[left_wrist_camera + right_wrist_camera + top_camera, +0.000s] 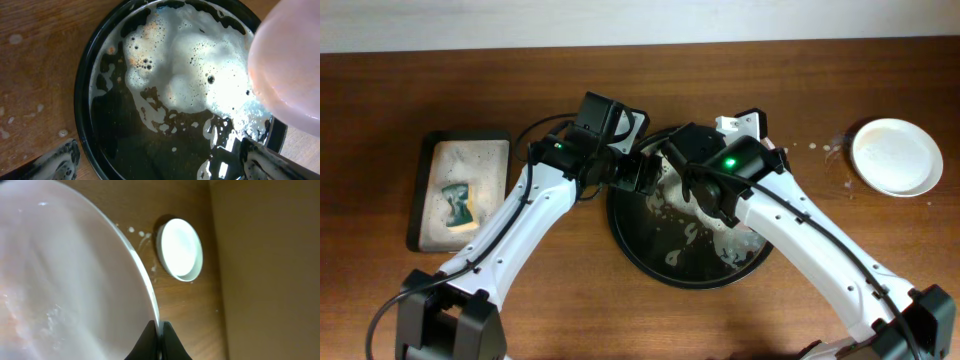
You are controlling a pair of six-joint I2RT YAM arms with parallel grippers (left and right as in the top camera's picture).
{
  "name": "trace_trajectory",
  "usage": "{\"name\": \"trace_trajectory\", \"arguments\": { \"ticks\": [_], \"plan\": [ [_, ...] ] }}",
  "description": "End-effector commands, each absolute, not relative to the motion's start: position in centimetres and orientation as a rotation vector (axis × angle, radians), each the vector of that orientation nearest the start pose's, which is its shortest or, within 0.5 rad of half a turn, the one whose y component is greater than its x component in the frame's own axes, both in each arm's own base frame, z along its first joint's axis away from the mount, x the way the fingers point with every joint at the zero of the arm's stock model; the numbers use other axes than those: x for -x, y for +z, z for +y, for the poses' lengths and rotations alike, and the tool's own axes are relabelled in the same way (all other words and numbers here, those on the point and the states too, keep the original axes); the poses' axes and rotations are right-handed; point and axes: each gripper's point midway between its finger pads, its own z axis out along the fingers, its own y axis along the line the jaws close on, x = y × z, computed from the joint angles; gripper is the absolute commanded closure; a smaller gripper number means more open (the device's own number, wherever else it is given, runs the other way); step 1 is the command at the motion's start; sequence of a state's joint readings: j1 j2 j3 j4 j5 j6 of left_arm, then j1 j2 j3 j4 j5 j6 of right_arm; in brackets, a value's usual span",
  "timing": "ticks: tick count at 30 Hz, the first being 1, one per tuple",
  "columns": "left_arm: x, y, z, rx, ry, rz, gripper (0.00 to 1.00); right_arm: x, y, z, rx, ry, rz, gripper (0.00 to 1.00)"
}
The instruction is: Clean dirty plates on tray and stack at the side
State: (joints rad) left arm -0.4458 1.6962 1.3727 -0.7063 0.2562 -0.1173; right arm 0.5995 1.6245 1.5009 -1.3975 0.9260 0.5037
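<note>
The black tray (650, 265) sits mid-table, wet and patched with white foam; it also shows in the left wrist view (82, 100). My right gripper (159, 330) is shut on the rim of a white plate (70, 280) and holds it tilted over the tray's right side. That plate shows as a pale blur in the left wrist view (290, 70). My left gripper (160, 165) is open and empty, its fingers foamy, well above the tray. Another white plate (895, 155) lies on the table at the far right. My right arm mostly hides the held plate in the overhead view. I cannot tell whether a plate lies under the foam.
A grey rectangular sponge tray (425, 190) with foam and a green-yellow sponge (458, 200) sits at the left. Foam spots dot the wood near the right plate (180, 249). Both arms cross over the tray's far half.
</note>
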Motion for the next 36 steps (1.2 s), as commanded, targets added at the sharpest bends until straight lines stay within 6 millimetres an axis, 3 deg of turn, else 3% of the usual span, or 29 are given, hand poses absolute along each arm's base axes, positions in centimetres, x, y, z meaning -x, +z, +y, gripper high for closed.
{"name": "trace_trajectory", "arguments": {
  "ticks": [1,7,9,11,14,17,19,22,25,26,29,31,34,35,36],
  "plan": [
    [-36.9,15.5,-22.6,-0.526,-0.532,2.573,0.00,-32.2,21.9,4.4,-0.042,-0.899,2.504,0.96],
    [-36.9,15.5,-22.6,-0.526,-0.532,2.573,0.00,-32.6,18.3,1.7,-0.309,-0.528,2.772,0.96],
    [-36.9,15.5,-22.6,-0.526,-0.532,2.573,0.00,-33.2,17.4,2.2,-0.324,-0.291,2.847,0.96],
    [-36.9,15.5,-22.6,-0.526,-0.532,2.573,0.00,-34.6,17.2,2.2,-0.314,-0.053,2.854,0.96],
    [-36.9,15.5,-22.6,-0.526,-0.532,2.573,0.00,-35.9,17.5,0.6,-0.378,0.122,2.812,0.96],
    [-36.9,15.5,-22.6,-0.526,-0.532,2.573,0.00,-37.6,18.4,-2.8,-0.523,0.283,2.698,0.96],
    [-36.9,15.5,-22.6,-0.526,-0.532,2.573,0.00,-38.4,19.0,-6.3,-0.615,0.284,2.617,0.96],
    [-36.9,15.5,-22.6,-0.526,-0.532,2.573,0.00,-38.6,19.9,-13.6,-0.832,0.222,2.452,0.96],
    [-36.9,15.5,-22.6,-0.526,-0.532,2.573,0.00,-37.9,19.8,-18.9,-1.000,0.154,2.348,0.96],
    [-36.9,15.5,-22.6,-0.526,-0.532,2.573,0.00,-36.8,18.8,-22.8,-1.143,0.075,2.289,0.96],
    [-36.9,15.5,-22.6,-0.526,-0.532,2.573,0.00,-35.9,14.9,-27.7,-1.299,0.035,2.256,0.96],
    [-36.9,15.5,-22.6,-0.526,-0.532,2.573,0.00,-35.7,11.7,-29.5,-1.360,0.035,2.270,0.96],
    [-36.9,15.5,-22.6,-0.526,-0.532,2.573,0.00,-36.0,9.0,-30.6,-1.390,0.037,2.281,0.95],
    [-36.9,15.5,-22.6,-0.526,-0.532,2.573,0.00,-36.1,8.7,-30.7,-1.392,0.038,2.284,0.92],
    [-36.9,15.5,-22.6,-0.526,-0.532,2.573,0.00,-36.1,8.3,-30.8,-1.395,0.039,2.287,0.83]
  ]
}}
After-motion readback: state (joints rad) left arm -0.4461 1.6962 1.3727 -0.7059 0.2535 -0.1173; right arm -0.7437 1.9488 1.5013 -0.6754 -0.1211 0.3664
